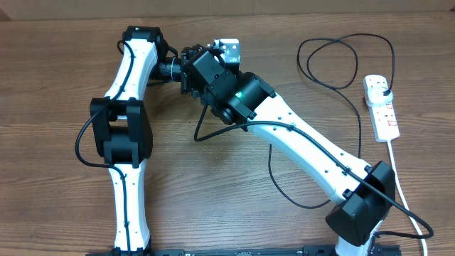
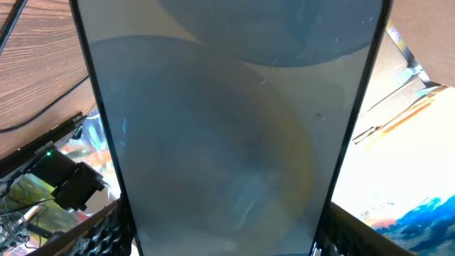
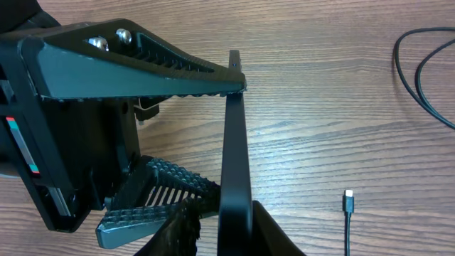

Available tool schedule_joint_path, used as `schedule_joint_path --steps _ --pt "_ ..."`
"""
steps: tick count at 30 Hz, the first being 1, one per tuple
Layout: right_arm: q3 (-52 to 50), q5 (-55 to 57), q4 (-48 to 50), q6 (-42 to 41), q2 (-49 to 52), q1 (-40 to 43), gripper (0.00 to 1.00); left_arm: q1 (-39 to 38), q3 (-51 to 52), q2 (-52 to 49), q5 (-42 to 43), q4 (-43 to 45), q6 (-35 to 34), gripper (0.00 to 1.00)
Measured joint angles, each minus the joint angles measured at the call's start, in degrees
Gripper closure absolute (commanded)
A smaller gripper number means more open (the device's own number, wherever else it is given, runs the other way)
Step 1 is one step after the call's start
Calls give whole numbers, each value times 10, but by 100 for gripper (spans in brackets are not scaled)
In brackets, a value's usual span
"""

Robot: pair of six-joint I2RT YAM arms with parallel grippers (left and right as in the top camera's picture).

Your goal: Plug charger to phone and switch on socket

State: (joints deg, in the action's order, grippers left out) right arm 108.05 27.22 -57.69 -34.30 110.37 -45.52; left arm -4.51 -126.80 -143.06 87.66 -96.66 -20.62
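The phone [image 2: 227,128] is lifted off the table. Its pale screen fills the left wrist view, and my left gripper [image 2: 226,245] is shut across its width, with a pad on each long side. In the right wrist view the phone [image 3: 233,142] shows edge-on between the left gripper's fingers [image 3: 149,67]. My right gripper [image 3: 227,238] straddles that thin edge. One finger lies against it and the other stands a sliver off. The charger's connector tip [image 3: 348,201] lies on the wood to the right. Its black cable [image 1: 269,167] loops over to the socket [image 1: 382,107].
Both arms meet at the table's upper middle, with the right gripper [image 1: 210,71] over the left gripper [image 1: 181,71]. A white plug [image 1: 382,88] sits in the socket's far end. The socket's thick white cord [image 1: 399,185] runs down the right side. Slack cable loops [image 1: 334,64] lie at the upper right.
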Motion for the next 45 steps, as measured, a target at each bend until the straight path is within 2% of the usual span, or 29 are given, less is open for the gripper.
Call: schedule_joint_path --steps 23,24,30,33,35,38,40,42,43,44,45 --pt "0 2 -2 0 0 0 93 0 0 0 0 0 0 35" --pt "0 3 -3 0 0 0 96 0 0 0 0 0 0 34" --pt "0 5 0 -2 0 1 96 2 0 0 2 0 0 27" --pt "0 5 5 -3 0 1 96 3 0 0 4 0 0 13" --pt "0 3 11 -10 0 1 96 5 0 0 5 0 0 9" --pt "0 0 25 -62 0 2 96 5 0 0 11 2 0 6" --pt "0 -7 28 -133 0 5 96 5 -1 0 11 6 0 6" --pt "0 -11 23 -228 0 12 96 4 -1 0 11 12 0 13" --pt "0 -13 16 -285 0 17 96 4 -1 0 11 12 0 30" --pt "0 -13 6 -360 0 25 96 4 -1 0 11 14 2 31" --pt "0 -14 3 -396 0 29 96 4 -1 0 11 13 0 31"
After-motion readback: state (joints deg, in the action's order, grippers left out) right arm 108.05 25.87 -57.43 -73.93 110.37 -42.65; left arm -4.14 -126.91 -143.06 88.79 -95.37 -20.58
